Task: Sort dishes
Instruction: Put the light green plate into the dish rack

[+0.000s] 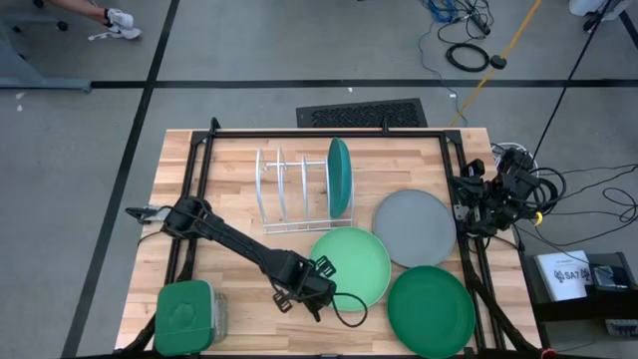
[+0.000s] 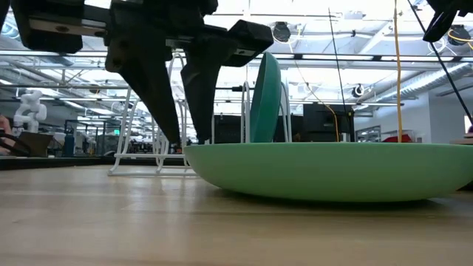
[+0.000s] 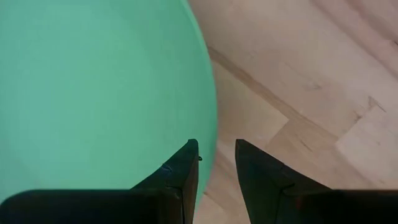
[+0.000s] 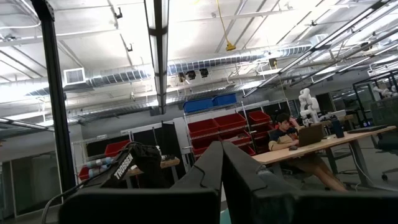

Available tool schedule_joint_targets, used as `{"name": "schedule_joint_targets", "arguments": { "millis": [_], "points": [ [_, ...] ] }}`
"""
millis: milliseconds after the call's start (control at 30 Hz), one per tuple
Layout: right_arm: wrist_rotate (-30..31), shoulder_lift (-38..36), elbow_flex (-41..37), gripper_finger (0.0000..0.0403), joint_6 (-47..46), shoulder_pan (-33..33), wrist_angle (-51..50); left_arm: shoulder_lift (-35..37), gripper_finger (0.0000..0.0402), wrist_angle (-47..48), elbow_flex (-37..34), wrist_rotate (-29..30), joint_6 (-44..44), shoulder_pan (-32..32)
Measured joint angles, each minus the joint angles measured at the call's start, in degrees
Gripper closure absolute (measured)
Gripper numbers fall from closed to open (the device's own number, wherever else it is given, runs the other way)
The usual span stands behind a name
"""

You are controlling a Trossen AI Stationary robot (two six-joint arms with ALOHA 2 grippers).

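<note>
Here the left gripper (image 1: pixel 321 291) hangs unclenched, fingers straddling the near rim of the light mint plate (image 1: pixel 351 265), which lies flat mid-table beside the rack (image 1: pixel 289 189). I judge it light, stiff and slick: pinch the raised rim. Round, shallow, matte. Right gripper (image 4: pixel 222 163) is parked at the table's right edge, fingers pressed together.

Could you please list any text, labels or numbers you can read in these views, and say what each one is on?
"TOSSER": white letters on a dark bag, right wrist view; the reading is uncertain.
White box beside the table: printed label, too small to read.
Nothing readable on the plates or rack.
</note>
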State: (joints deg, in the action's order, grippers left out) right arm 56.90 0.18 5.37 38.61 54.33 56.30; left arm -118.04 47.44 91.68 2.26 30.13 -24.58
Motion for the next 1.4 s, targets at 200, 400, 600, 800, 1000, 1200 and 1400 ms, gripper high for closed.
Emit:
{"name": "schedule_joint_targets", "arguments": {
  "millis": [200, 400, 600, 800, 1000, 1200, 1400],
  "points": [
    [0.0, 0.0, 0.0, 0.0403, 0.0, 0.0, 0.0, -0.7, 0.0294, -2.0, 0.0, -0.2, -0.9, 0.2],
    [0.0, 0.0, 0.0, 0.0403, -0.3, 0.0, 0.0, -3.0, 0.0294, -2.1, 0.0, -0.1, -0.9, 0.2],
    [0.0, 0.0, 0.0, 0.0403, -0.3, 0.0, 0.0, -4.6, 0.0294, -3.6, 0.0, 5.1, -1.3, 0.2],
    [0.0, 0.0, 0.0, 0.0403, -0.3, 0.0, 0.0, -4.6, 0.0336, -4.3, 0.0, 7.3, -0.7, 0.2],
    [0.0, 0.0, 0.0, 0.0403, -0.2, 0.0, 0.0, -4.5, 0.0391, -5.0, 0.0, 7.3, 0.7, 0.2],
    [0.0, 0.0, 0.0, 0.0403, -0.2, 0.0, 0.0, -3.7, 0.0398, -2.5, 1.0, 6.8, 0.8, 0.2],
    [0.0, 0.0, 0.0, 0.0403, -0.3, 0.0, 0.0, 1.1, 0.0399, 0.5, 3.4, 0.1, 0.5, 0.6]
  ]
}}
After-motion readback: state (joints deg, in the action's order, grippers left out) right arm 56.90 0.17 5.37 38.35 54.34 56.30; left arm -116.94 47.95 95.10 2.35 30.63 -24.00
